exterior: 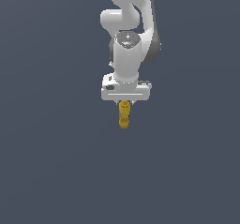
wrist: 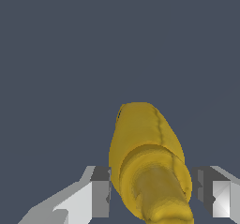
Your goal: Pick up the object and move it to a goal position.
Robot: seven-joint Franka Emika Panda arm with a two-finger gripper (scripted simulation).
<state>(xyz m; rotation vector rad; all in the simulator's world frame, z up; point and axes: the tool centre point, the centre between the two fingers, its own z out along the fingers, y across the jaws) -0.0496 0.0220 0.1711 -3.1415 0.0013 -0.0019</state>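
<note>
The object (exterior: 124, 116) is a small glossy yellow-golden bottle-like item with a narrower knobbed top. It stands upright directly under the white gripper (exterior: 124, 104), with its top up between the fingers. In the wrist view the object (wrist: 145, 148) fills the gap between the two fingers, and the gripper (wrist: 153, 197) has one grey pad (wrist: 100, 196) against one side and the other pad (wrist: 206, 195) close against the opposite side. The gripper is shut on the object. The fingertips are mostly hidden behind the hand in the exterior view.
The white arm (exterior: 127, 40) rises straight above the gripper. A plain dark grey-blue surface (exterior: 56, 171) surrounds the object in both views, with no other objects or marker in sight.
</note>
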